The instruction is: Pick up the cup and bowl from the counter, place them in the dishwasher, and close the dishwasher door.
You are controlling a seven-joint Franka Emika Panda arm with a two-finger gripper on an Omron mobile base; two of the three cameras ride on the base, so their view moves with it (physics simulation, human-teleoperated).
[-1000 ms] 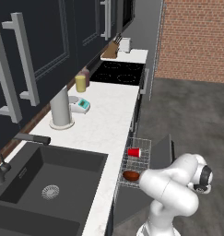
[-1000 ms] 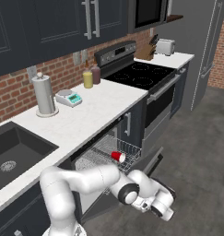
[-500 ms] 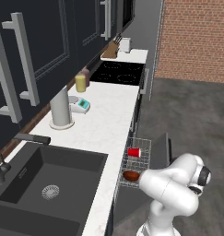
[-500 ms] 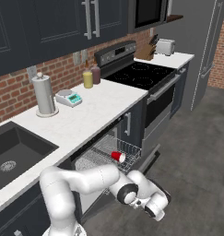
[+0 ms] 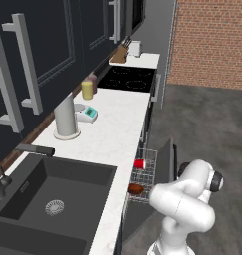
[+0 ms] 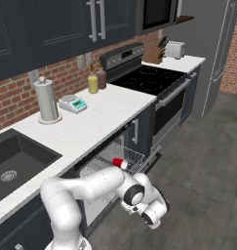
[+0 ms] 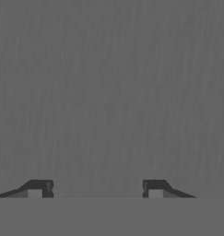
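**Operator:** State the location of the task items, referenced to the dishwasher rack.

**Technician:** One cup (image 5: 139, 164) lies on its side in the rack (image 5: 145, 175), toward the cooktop (image 5: 127, 78) end. One bowl (image 5: 136, 189) sits in the same rack, toward the sink (image 5: 48, 209) end, apart from the cup. Both are off the bench (image 5: 110, 134). The rack is pulled out past the bench edge, which is presumably why both items could be loaded from above.

**Operator:** Door status?

**Technician:** The dishwasher door (image 5: 165, 163) is not shut; it stands partly raised just beyond the rack. Judged from this, closing is the one remaining step.

**Operator:** Claw condition?

**Technician:** The claw (image 7: 95, 189) has its fingertips (image 7: 38, 188) set well apart with nothing between them. It faces a plain grey surface; which surface that is cannot be determined. The arm is bent low beside the door, a posture consistent with pushing it.

**Operator:** Count the other items on the bench.

**Technician:** One grey cylinder (image 5: 65, 117), one scale (image 5: 86, 113), one yellow jar (image 5: 87, 90), one brown bottle, one toaster (image 5: 135, 48), one knife block (image 5: 122, 52).
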